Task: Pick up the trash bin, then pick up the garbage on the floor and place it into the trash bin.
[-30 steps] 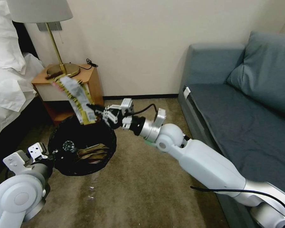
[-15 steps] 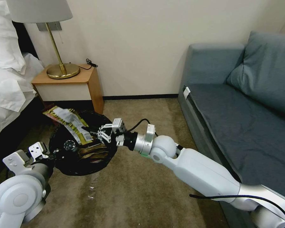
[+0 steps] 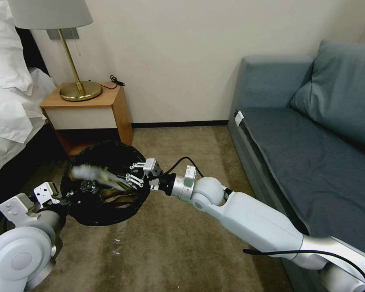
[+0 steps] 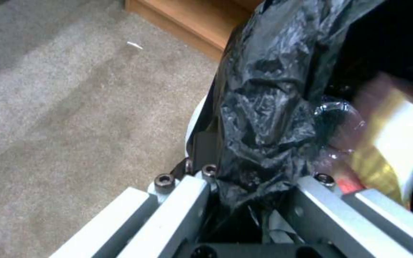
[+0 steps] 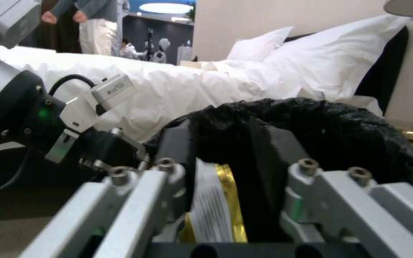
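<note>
**Over the bin's mouth: wrapper between parted fingers**

At the near left, the left tool is clamped on the liner-covered rim of the trash bin, holding it above the carpet. The right tool reaches over the bin's right rim, jaws parted, with the yellow-brown snack wrapper blurred between them over the opening. A clear bottle lies inside the bin.

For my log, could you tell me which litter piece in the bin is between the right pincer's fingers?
The yellow-and-white snack wrapper; the tan paper bag lies loose inside.
</note>
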